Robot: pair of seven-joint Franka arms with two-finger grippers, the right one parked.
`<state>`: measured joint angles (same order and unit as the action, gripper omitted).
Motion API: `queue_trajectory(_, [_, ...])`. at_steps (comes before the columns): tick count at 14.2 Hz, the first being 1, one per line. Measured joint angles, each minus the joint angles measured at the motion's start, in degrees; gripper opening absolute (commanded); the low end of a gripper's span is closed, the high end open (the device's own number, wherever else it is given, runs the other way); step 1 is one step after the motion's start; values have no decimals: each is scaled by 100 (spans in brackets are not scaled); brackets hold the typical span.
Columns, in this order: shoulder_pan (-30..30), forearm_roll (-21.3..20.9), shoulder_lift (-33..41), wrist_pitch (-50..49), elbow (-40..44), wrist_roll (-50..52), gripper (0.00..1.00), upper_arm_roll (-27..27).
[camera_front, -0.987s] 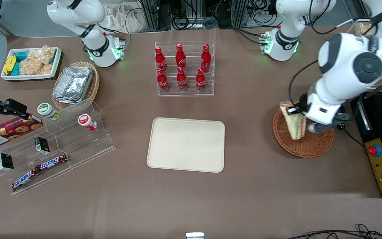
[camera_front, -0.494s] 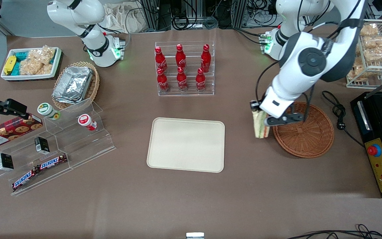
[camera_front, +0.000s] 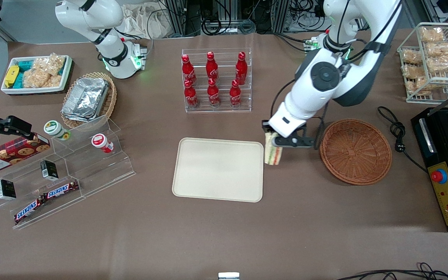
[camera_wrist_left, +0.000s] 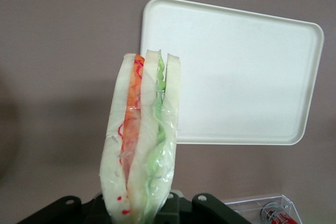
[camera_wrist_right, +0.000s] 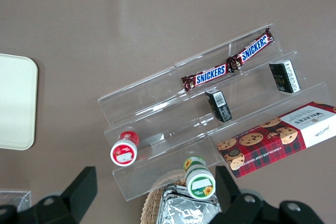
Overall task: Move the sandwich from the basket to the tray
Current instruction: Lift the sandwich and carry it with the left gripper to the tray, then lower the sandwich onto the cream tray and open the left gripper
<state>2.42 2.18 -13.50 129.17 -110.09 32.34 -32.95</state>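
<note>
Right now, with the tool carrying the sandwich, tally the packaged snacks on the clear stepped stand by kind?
Snickers bars: 2
Small dark boxes: 2
Lidded cups: 2
Cookie boxes: 1
Total: 7
The tool holds the sandwich beside the tray.
</note>
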Motion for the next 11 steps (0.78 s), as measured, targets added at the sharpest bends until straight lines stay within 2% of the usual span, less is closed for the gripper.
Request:
queue_trajectory(6, [298,-1028,-1137,1039,149,280,0,-1])
queue_trajectory(11, [564,-2978,-2228,1049,876,1814,0,1])
